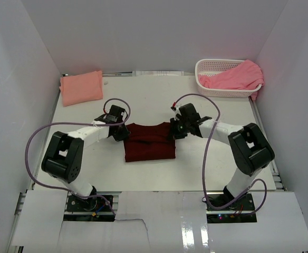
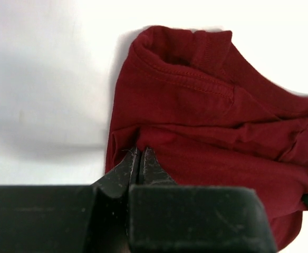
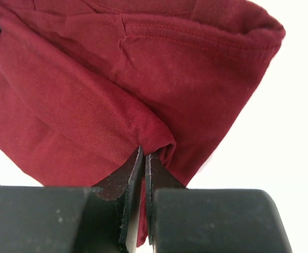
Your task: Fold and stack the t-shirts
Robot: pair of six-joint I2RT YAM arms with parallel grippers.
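You are looking at a white worktop [image 1: 207, 113] boxed in by plain white walls. At its middle lies the dark maroon cloth t-shirt [image 1: 150, 145], gathered into a rough rectangle, its near edge flat on the surface. Your two arms reach in to it from either side.

Your left gripper [image 1: 121, 132] sits at the shirt's upper left corner. In the left wrist view its black fingers [image 2: 121, 174] are pressed almost together, and a fold of maroon cloth is pinched at their tips, just below the ribbed collar. Your right gripper [image 1: 174, 129] sits at the upper right corner. In the right wrist view its fingers [image 3: 167, 179] are clamped on a rolled edge of the same cloth, and a strip of maroon shows in the narrow slit between them.

The folded salmon-peach cloth t-shirt [image 1: 81, 88] rests at the far left corner of the worktop, well apart from the maroon one. At the far right corner stands a white plastic lattice basket [image 1: 209, 67]. The brighter pink cloth t-shirt [image 1: 237, 77] lies bunched in it, spilling over its right rim.
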